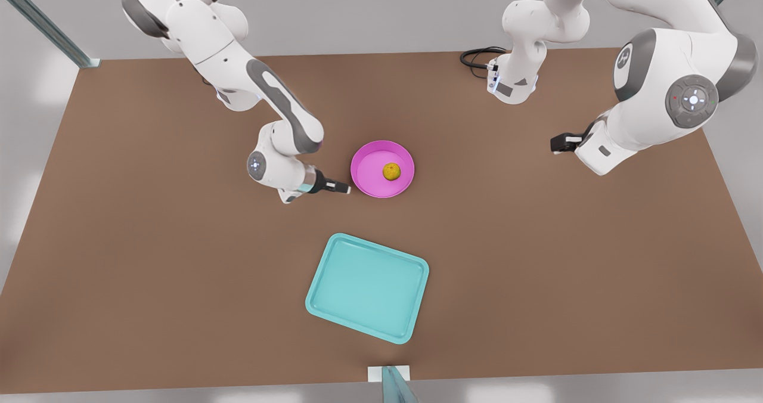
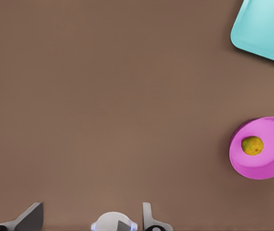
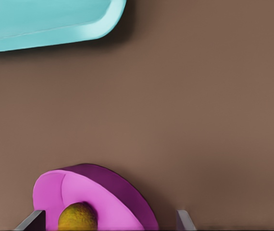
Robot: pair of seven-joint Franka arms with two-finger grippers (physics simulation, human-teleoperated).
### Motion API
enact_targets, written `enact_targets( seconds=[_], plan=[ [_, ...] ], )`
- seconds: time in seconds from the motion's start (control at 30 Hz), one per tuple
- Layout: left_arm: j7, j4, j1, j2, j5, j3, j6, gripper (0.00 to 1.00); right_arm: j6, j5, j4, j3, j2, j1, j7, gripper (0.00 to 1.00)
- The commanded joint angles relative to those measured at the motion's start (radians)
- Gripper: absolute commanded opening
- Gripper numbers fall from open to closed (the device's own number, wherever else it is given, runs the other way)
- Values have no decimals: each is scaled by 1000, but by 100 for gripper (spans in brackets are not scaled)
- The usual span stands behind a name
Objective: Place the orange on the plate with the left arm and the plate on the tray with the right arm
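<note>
The orange [image 1: 391, 171] sits in the plate [image 1: 369, 179] at mid-table. The right gripper [image 1: 344, 188], jaws open, flanks the plate's rim. The left gripper [image 1: 555, 143], open and empty, hangs well apart.

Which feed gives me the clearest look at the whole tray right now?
The front view: the tray lies whole and unobstructed on the table, apart from the plate. The left wrist view catches one corner; the right wrist view catches a cropped corner and rim.
</note>
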Motion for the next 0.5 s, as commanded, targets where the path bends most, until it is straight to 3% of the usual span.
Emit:
enact_targets(
  seconds=[0.0, 0.27, 0.47],
  plan=[
    [47, 0, -1, 0, 0, 0, -7, 100, -83, 39, -3, -1, 12, -5, -171, 100],
    [47, 2, -1, 5, 0, -2, -2, 100, -121, 16, 13, -18, 60, -2, -630, 100],
    [38, 2, -1, 2, -7, -2, -5, 100, -135, 15, 35, -16, 90, 12, -670, 100]
  ],
)
